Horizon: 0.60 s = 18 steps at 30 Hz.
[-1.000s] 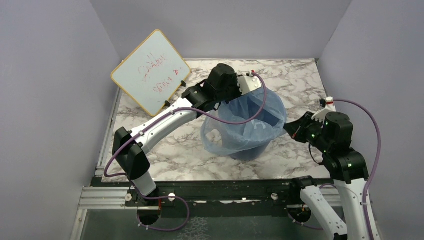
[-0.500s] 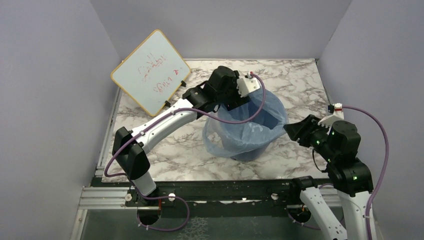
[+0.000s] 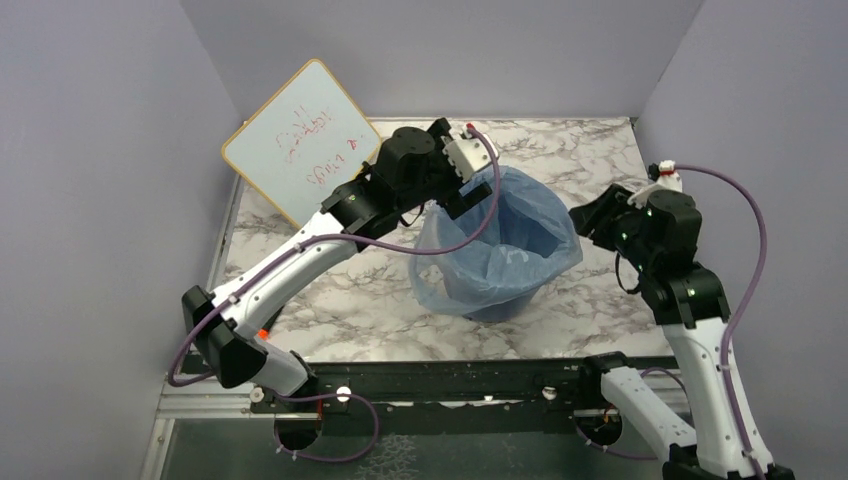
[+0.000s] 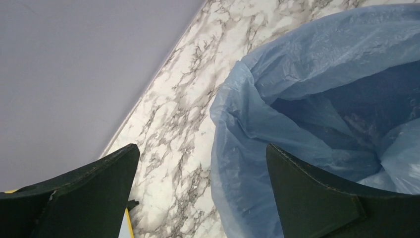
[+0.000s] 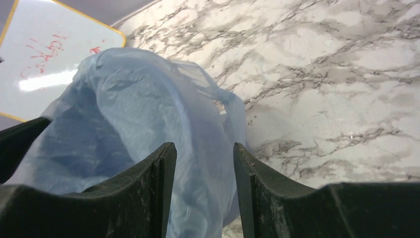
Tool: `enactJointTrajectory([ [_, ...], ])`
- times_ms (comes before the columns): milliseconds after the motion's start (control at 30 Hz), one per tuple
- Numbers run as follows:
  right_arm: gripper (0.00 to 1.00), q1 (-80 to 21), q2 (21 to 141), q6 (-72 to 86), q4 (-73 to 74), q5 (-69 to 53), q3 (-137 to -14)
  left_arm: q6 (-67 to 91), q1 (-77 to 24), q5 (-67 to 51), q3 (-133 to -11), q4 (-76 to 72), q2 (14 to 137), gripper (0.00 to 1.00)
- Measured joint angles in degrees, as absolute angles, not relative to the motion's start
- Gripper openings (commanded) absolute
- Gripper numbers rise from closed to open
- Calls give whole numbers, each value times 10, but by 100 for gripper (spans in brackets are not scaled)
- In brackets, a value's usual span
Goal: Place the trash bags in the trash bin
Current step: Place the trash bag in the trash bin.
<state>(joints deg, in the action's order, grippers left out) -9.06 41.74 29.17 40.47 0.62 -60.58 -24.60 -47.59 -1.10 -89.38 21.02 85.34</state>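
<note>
Marble table [image 3: 340,305]; whole bin [image 3: 497,308] only overhead

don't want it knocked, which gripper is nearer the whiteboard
Left. The left gripper is by the trash bag, near the whiteboard; the right gripper is across the bag, farther right.

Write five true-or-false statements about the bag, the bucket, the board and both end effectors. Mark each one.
1. The translucent light-blue plastic bag lines the round blue plastic bucket, with its mouth draped over the rim. True.
2. The white board with red writing lies inside the bucket. False: it leans tilted at the far left, outside the bucket.
3. The left end effector has its jaws wide apart. True.
4. The right end effector is clamped shut on the bag. False: its jaws stand apart and grip nothing.
5. The bucket stands upright on the marble-patterned table. True.
</note>
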Motion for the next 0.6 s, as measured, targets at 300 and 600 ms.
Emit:
enactJointTrajectory([
  [300,57,-91,537,263,365,96,-624,-128,-473,47,-743,160,653,99],
  [600,58,-89,533,274,323,121,-486,49,-472,113,-547,180,469,99],
])
